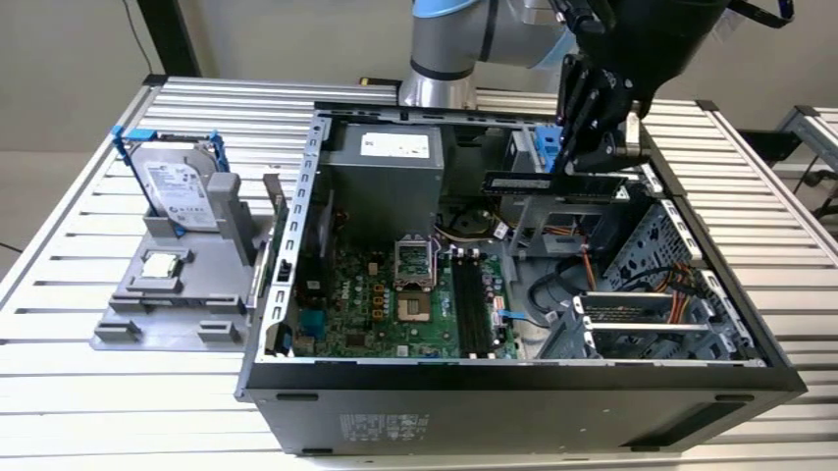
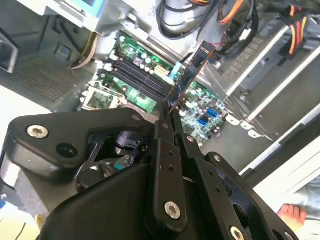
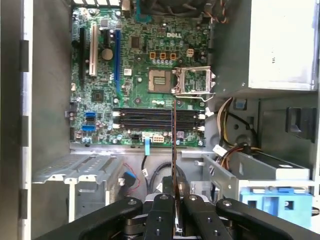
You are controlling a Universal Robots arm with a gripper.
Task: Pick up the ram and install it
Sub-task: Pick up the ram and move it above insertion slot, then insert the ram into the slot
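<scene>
ram (image 3: 173,145) held end: hidden in gripper (image 3: 175,200) | arm (image 1: 452,39): cropped by exterior view's edge

On my table (image 1: 118,412): open PC case (image 1: 524,383) lying on its side. Inside the case: motherboard (image 1: 367,294), silver power supply (image 1: 380,182). Beside the case, on the exterior view's left: grey fixture (image 1: 171,316) holding an upright hard drive (image 1: 177,186) and a flat processor chip (image 1: 164,263).

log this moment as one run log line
phase: ram grasped | end effector: shut on ram | ram: held above open computer case, clear of motherboard | memory slots: ram not seated
</scene>
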